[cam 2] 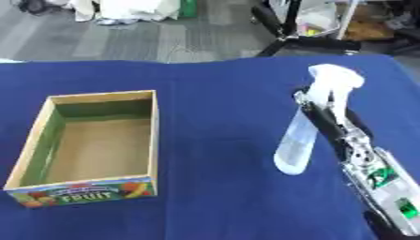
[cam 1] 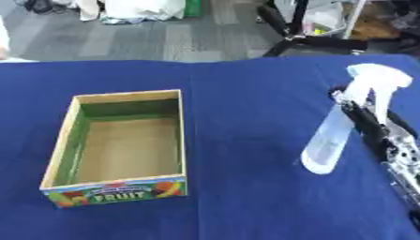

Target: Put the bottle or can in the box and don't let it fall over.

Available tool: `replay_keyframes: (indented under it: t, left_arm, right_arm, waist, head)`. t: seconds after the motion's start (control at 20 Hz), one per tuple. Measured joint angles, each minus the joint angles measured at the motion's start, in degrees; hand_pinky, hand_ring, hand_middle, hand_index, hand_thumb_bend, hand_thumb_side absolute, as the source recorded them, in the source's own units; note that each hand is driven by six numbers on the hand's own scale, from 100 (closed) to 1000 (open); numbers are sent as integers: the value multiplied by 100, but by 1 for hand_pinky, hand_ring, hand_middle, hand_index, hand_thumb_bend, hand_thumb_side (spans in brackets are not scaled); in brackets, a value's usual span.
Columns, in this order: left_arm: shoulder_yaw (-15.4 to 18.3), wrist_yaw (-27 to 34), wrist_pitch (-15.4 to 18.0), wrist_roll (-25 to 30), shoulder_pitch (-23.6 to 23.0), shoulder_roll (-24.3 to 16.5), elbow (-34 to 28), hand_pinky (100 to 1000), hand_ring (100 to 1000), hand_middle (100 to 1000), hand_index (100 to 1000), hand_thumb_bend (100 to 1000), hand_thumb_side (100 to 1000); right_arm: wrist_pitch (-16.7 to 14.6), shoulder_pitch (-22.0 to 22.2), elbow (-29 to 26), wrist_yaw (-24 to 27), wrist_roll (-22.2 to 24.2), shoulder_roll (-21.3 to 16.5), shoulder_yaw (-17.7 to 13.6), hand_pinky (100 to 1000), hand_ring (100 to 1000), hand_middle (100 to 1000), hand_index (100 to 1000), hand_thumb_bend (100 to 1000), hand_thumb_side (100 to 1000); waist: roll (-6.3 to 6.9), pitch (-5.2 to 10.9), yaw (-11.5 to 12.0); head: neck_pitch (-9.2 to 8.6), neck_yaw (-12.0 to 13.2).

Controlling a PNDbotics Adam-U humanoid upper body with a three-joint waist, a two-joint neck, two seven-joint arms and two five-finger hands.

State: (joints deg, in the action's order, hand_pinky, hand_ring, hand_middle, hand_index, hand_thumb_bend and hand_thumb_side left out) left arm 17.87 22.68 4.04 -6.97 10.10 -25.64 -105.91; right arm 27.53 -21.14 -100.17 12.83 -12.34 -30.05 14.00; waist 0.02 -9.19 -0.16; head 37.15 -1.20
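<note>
A clear spray bottle (cam 2: 297, 143) with a white trigger head (cam 2: 334, 79) stands upright at the right of the blue table. My right hand (cam 2: 321, 118) comes in from the lower right and its black fingers are open on either side of the bottle's neck and upper body. An open wooden box (cam 1: 121, 145) with green inner walls and a "FRUIT" label on its front sits at the left, with nothing in it. A wide strip of cloth separates it from the bottle. My left hand is not in view.
The blue cloth (cam 1: 246, 140) covers the whole table. Beyond the far edge lie a grey floor, a black stand base (cam 1: 295, 40) and white bags.
</note>
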Motion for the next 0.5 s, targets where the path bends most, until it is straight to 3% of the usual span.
replay_keyframes:
  t: [0.5]
  left_arm:
    - [-2,3,-5,30,4,0,0,899,1000,1000,772,620,571]
  right_arm:
    - [26,-4,91,45,76,1,42,1000,1000,1000,994,100,849]
  waist:
    - [0,0,10]
  head:
    - [-4,-2]
